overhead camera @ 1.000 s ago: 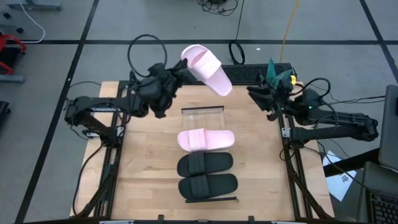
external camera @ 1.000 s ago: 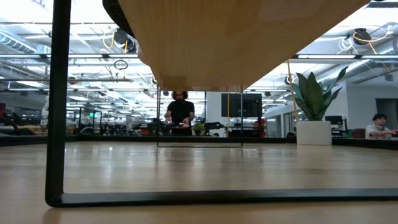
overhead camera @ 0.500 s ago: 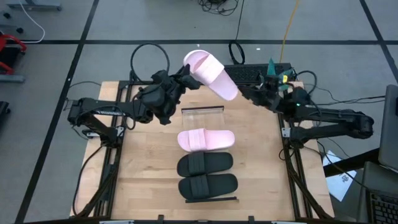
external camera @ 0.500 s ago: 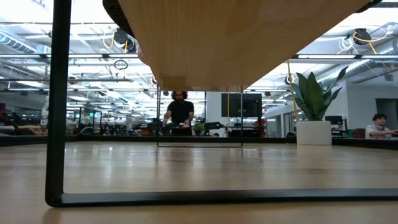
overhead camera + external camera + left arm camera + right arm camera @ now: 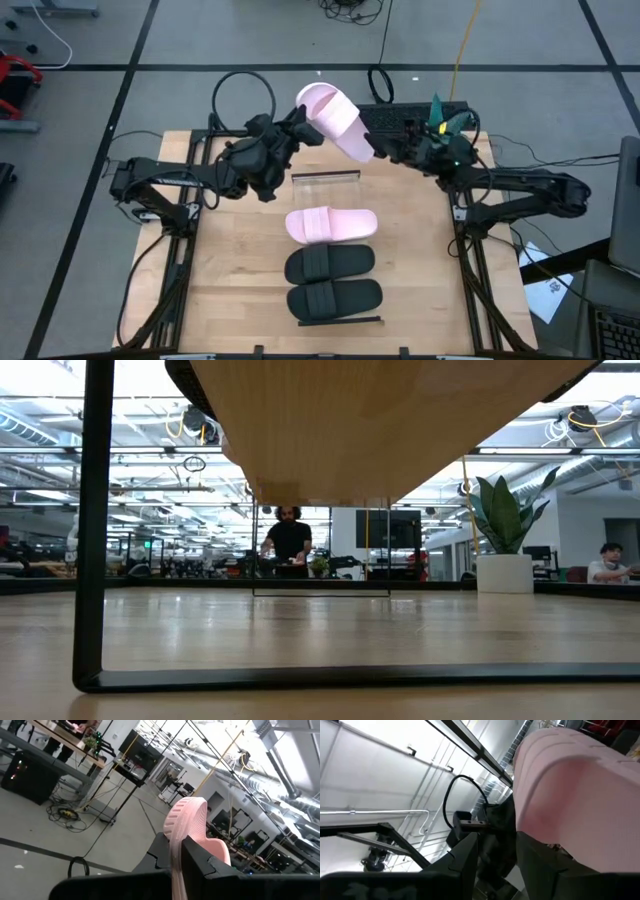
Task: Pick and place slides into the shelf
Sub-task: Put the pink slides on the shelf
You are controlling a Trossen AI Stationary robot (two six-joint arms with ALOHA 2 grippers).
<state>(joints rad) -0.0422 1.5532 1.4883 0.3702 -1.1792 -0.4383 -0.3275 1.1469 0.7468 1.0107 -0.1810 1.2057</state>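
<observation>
Shelf [image 5: 325, 318] holds two black slides [image 5: 331, 282] and one pink slide [image 5: 331, 224]; far slot bare.

Fourth slide [image 5: 337, 118] aloft beyond it, clamped by left gripper [image 5: 300, 133], arm stretched inward.

Right gripper [image 5: 382, 152], fingers apart, at its other end (handover, likely). Next: close, then lower.

Pink slides [image 5: 334, 122]: two. Black slides [image 5: 330, 264]: two. Shelf [image 5: 326, 177]: one. Arms: two.
</observation>
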